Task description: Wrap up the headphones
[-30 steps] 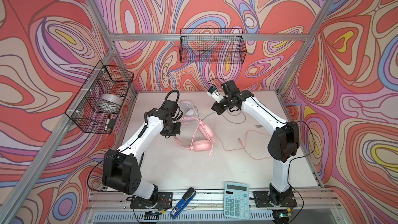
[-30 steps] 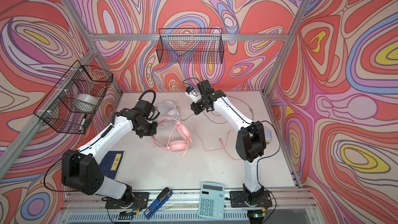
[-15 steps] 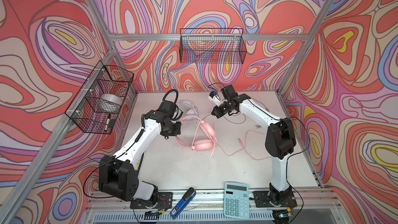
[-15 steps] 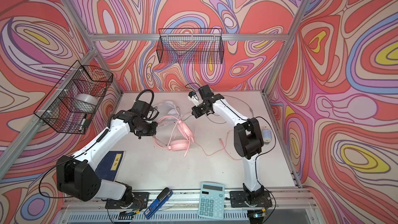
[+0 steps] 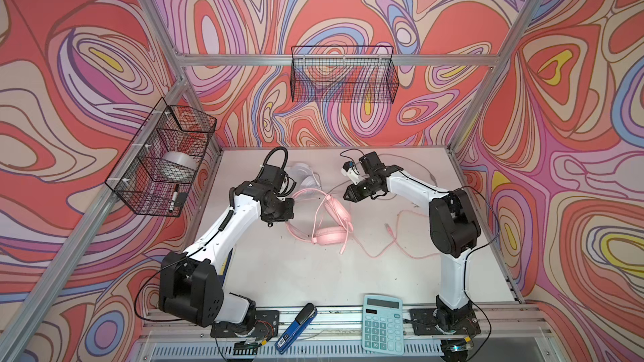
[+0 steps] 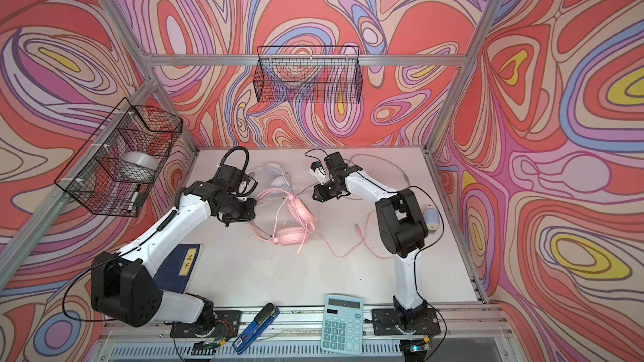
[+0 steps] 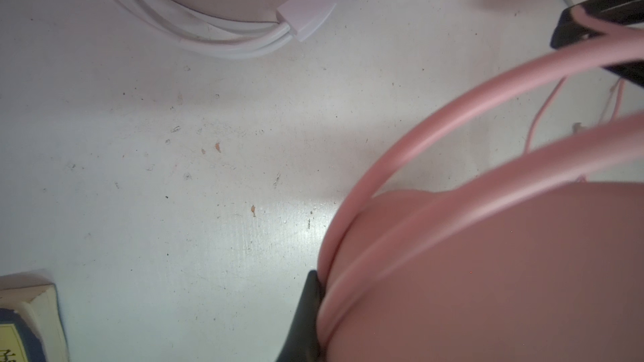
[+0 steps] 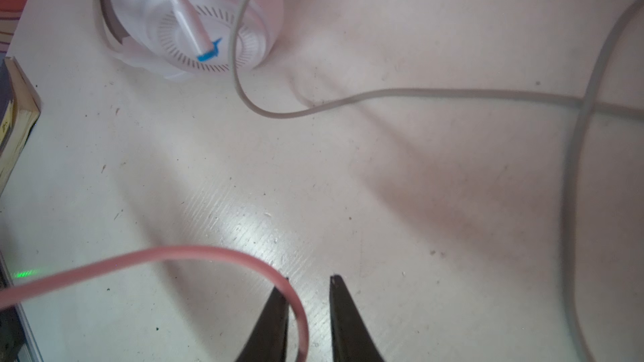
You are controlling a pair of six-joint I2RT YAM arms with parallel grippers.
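The pink headphones (image 5: 331, 235) lie mid-table in both top views, one earcup flat, the other on edge. My left gripper (image 5: 278, 219) is shut on their thin pink headband; in the left wrist view one black finger (image 7: 306, 308) presses the band beside the big pink earcup (image 7: 505, 273). My right gripper (image 5: 348, 196) hovers just right of the headband. Its jaws stand apart, and the pink cord (image 8: 195, 250) runs loose between them, against one finger. The white headphones (image 5: 303, 172) lie behind, their grey cord (image 8: 418, 94) trailing across the table.
The pink cord's plug end (image 5: 388, 228) lies right of the headphones. A calculator (image 5: 382, 323) and a blue stapler (image 5: 295, 322) sit at the front edge, a dark book (image 6: 177, 266) under the left arm. Wire baskets hang on the back wall (image 5: 343, 80) and left wall (image 5: 163, 158).
My right gripper has come down and a little toward the front, and its jaws have parted round the pink cord. The left gripper keeps its hold and has barely moved.
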